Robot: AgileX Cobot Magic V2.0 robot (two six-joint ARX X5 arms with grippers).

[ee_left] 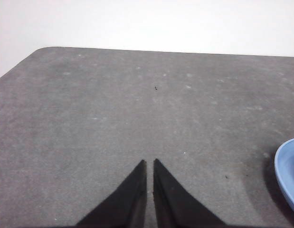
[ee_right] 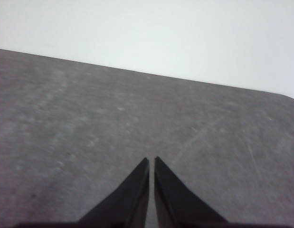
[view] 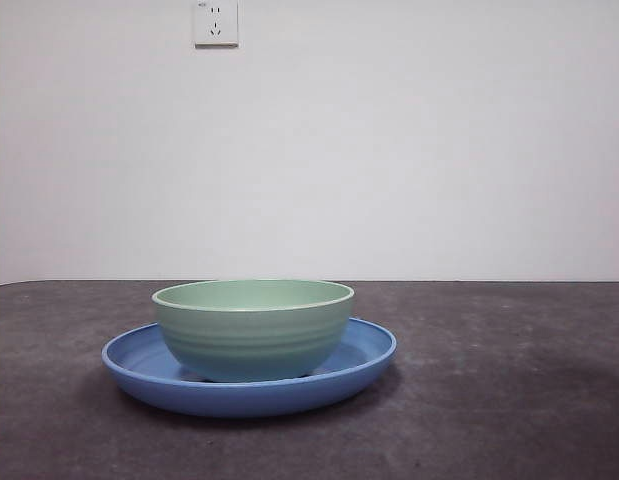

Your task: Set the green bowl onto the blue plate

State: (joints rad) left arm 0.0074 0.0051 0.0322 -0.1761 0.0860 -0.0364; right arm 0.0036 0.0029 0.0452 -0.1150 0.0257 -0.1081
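Bench (view: 509,420): dark grey, matt and faintly speckled, seen level from the front; it fills the near ground of all three views. A rounded corner of it is shown in each wrist view.

Plate (view: 139,372): wide, shallow, glossy blue, set flat on the bench toward the near edge in the front view. Its upturned rim is seen all round the bowl. A small arc of the same blue rim (ee_left: 287,171) is caught at the edge of the left wrist view.

Bowl (view: 253,335): pale mint green, faintly ridged outside, lighter at the rim. It is stood upright inside the plate, its base resting on the plate's floor, roughly central. It is narrower than the plate, so blue is left showing on both sides. Nothing is seen inside it from this height.

Left gripper (ee_left: 150,164): held low over bare bench, just beside the plate but apart from it. Its two black jaws are drawn together to a thin slit; nothing is held.

Right gripper (ee_right: 152,161): held over bare bench, with neither plate nor bowl in its view. Its jaws are likewise closed to a thin slit, and nothing is held.

Wall (view: 439,150): plain white, behind the bench.

Socket (view: 216,22): white, mounted high on the wall.
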